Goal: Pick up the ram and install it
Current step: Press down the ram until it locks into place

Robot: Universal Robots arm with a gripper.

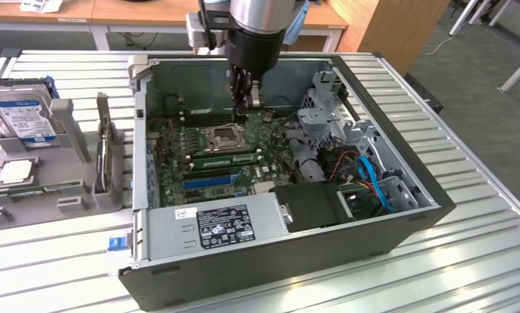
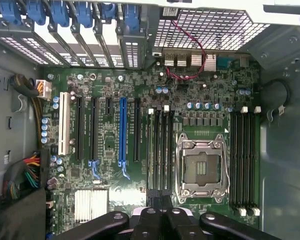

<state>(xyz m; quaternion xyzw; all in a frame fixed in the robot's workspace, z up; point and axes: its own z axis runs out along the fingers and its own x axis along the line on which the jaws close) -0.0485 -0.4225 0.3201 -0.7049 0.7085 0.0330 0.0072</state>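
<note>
Wooden desks and a grey floor lie behind a ribbed metal table (image 1: 60, 261); on it an open dark-grey steel computer tower (image 1: 269, 261) lies on its side, so its green motherboard (image 1: 169, 176) faces up and the arm can come in from above. In the exterior view the square silver processor socket (image 1: 224, 137) serves as landmark. The black two-fingered gripper (image 1: 245, 107) hangs on the near side of the socket, over a bank of black memory slots (image 1: 203, 118), with its fingers drawn together. Well away from the socket, outside the case towards the exterior view's left, a grey plastic parts stand (image 1: 73, 124) keeps a blue-labelled hard drive (image 1: 25, 117) propped upright, presumably for easy grasping.

In the wrist view the socket (image 2: 200, 167) sits between two slot banks; the gripper (image 2: 162, 212) is over the end of the bank (image 2: 160, 145) on the side nearer the long blue expansion slot (image 2: 122, 130). At its tips a thin dark strip shows edge-on, in line with those slots; this is judged to be the fingertips themselves, with no ram held.
</note>
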